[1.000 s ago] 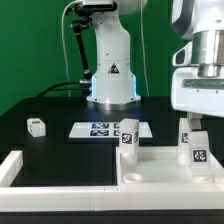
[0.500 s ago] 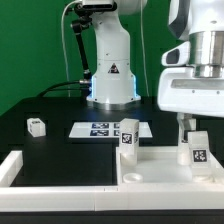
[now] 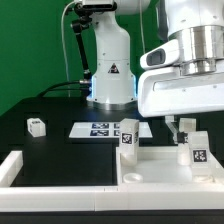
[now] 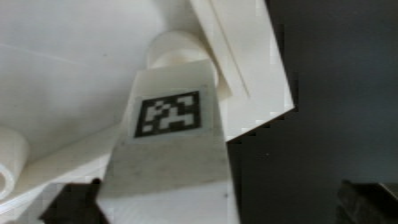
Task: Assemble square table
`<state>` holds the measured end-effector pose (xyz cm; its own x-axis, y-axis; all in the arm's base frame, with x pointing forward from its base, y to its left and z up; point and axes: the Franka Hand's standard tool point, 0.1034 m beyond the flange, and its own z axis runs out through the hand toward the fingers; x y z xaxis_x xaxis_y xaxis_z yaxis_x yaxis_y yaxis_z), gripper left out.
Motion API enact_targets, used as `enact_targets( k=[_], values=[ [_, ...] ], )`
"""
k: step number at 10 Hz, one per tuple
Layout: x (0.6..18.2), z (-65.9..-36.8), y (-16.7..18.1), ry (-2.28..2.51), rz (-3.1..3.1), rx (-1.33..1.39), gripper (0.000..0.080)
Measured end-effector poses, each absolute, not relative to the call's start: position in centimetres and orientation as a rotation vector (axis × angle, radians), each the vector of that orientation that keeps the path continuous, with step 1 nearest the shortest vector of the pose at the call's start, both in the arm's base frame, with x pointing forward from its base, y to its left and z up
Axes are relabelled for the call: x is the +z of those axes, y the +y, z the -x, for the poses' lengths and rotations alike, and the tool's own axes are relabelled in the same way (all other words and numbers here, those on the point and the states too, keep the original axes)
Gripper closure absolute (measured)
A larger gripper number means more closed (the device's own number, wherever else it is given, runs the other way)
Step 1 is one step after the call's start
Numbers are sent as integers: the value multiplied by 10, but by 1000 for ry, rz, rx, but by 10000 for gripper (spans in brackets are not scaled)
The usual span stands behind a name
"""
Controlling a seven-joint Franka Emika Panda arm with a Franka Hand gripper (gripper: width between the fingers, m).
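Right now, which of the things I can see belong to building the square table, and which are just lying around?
Belonging to the job: tabletop slab; upright leg at the exterior view's left; upright leg at the exterior view's right; loose leg on the black table.
Not part of it: marker board; white rails; robot base.

The arm (image 3: 110, 50) is glossy white, built of rounded shells. Its pedestal (image 3: 112, 85) at the far side of the scene carries a black triangular sticker (image 3: 113, 70) and glows pale blue at its foot (image 3: 98, 99). A black cable (image 3: 74, 45) runs down on the exterior view's left of it. A silver ring (image 3: 100, 8) marks the upper joint. Nearer, a boxy white wrist block (image 3: 185, 95) sits below a grey band (image 3: 195, 66). The wrist view shows two dark fingers (image 4: 68, 205).
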<state>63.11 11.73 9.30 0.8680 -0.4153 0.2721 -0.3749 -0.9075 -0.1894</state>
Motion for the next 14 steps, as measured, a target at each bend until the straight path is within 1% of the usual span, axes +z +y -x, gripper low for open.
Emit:
enact_targets(
  k=[2,3,5,6,7,8,12,14],
  values=[
    [93,-631,115,623,2909,-467,151],
    [96,-630,100,490,2934,-459,151],
    [98,-623,92,416,2899,-252,151],
    [95,-629,84,380,2891,-239,151],
    [86,-628,91,425,2878,-220,151],
    [82,-626,104,447,2872,-201,151],
    [73,-623,133,556,2896,-165,151],
    [72,-624,129,569,2894,-165,163]
  ],
)
